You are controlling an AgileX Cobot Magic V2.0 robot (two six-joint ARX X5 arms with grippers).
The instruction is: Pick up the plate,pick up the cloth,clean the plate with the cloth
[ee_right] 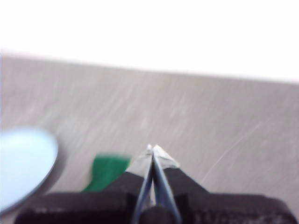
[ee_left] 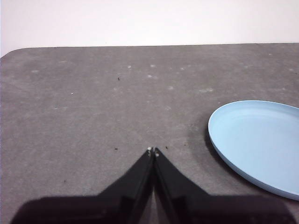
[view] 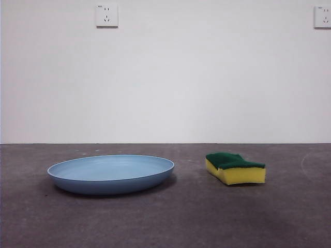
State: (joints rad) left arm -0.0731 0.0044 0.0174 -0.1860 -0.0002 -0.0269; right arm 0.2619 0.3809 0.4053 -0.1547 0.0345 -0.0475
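Note:
The light-blue plate (view: 111, 173) lies flat on the dark grey table, left of centre in the front view. The cloth, a yellow sponge with a dark green top (view: 235, 168), lies to its right, apart from it. My left gripper (ee_left: 153, 150) is shut and empty above the table, with the plate (ee_left: 261, 142) off to one side of it. My right gripper (ee_right: 152, 148) is shut and empty; its view is blurred and shows the sponge's green top (ee_right: 106, 171) and the plate's edge (ee_right: 25, 163) beyond the jaws. Neither gripper shows in the front view.
The table (view: 165, 217) ends at a white wall with two power sockets (view: 107, 15). The table's far rounded corner (ee_left: 18, 50) shows in the left wrist view.

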